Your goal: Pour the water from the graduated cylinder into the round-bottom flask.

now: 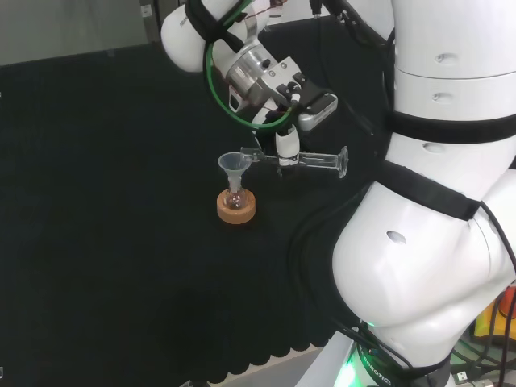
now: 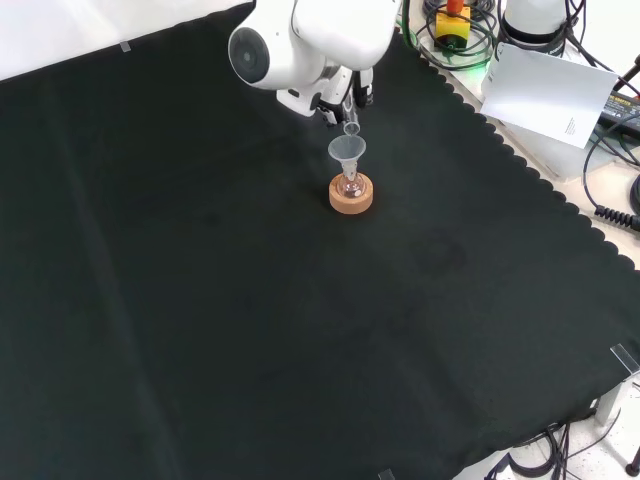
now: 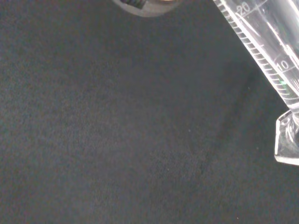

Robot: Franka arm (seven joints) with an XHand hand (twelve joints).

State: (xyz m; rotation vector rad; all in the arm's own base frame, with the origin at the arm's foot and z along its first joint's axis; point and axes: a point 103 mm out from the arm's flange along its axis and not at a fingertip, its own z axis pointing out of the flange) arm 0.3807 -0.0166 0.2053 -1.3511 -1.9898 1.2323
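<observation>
in the head view the robot hand [image 1: 288,145] hangs above the desk [image 1: 105,242], its fingers curled round a clear cylinder [image 1: 310,161] that it holds lying almost level in the air, clear of the black cloth. the cylinder's foot points to the view's right, toward the arm's white links, and its mouth points left, just at the rim of a clear funnel [image 1: 234,165]. the funnel stands upright in the neck of a small flask [image 1: 235,197], and the flask sits in a cork ring [image 1: 236,207] on the cloth, below and to the left of the robot hand. whether any water is left in the cylinder, or how much the flask holds, i cannot tell. in the front view the robot hand [image 2: 345,100] comes in from the top, partly behind the arm's big white link [image 2: 300,40], and the cylinder's mouth [image 2: 352,128] is just above the funnel [image 2: 347,151]; the cork ring [image 2: 351,194] and flask [image 2: 350,184] stand right under it, in the upper middle of the desk [image 2: 250,330]. a white sheet of paper [image 2: 545,92] lies off the cloth at the view's upper right. in the wrist view the cylinder [image 3: 266,51] runs slantwise, its printed scale marks plain to see, ending in its flat foot [image 3: 286,142], with bare black cloth [image 3: 117,130] behind it.
</observation>
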